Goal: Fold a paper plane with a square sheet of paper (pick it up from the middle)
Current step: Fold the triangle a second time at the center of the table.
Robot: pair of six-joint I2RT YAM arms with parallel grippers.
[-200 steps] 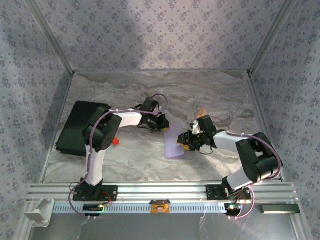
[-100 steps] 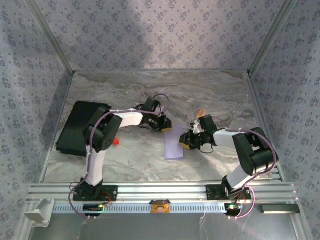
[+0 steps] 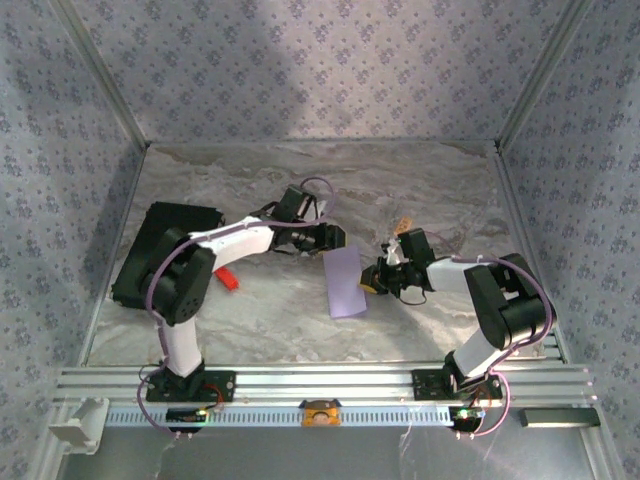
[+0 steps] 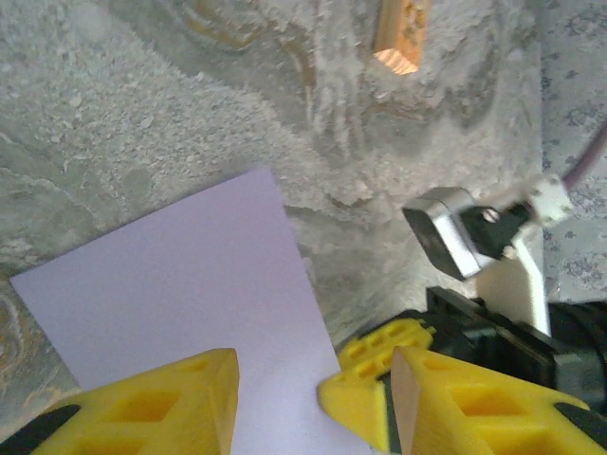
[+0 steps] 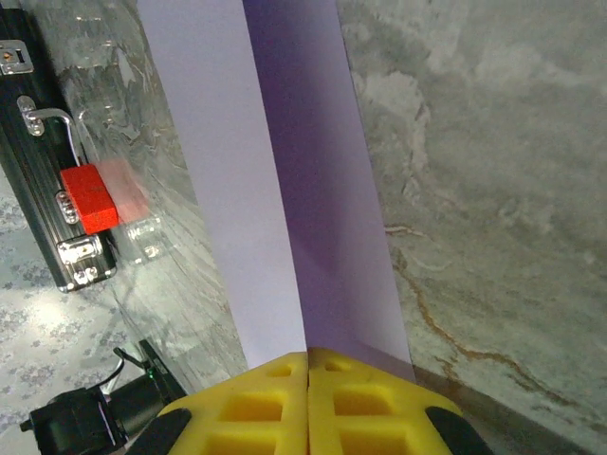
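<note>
On marbled desk (image 3: 300, 190), mid-frame: folded square sheet of paper (image 3: 345, 283), left end effector (image 3: 335, 236) parted at its top, right end effector (image 3: 372, 281) closed at its right edge; could drag crease askew if slid sideways.

Marbled table (image 3: 270, 325) bearing lavender sheet (image 3: 345, 283), black case (image 3: 145, 255), red block (image 3: 228, 280) (tan block (image 3: 403, 222) too)

We can read no text, label, brand, number or sign anywhere. The sheet of paper (image 3: 344, 283) at the centre is plain, and the walls (image 3: 300, 60) carry only a repeating ornament, no letters.
</note>
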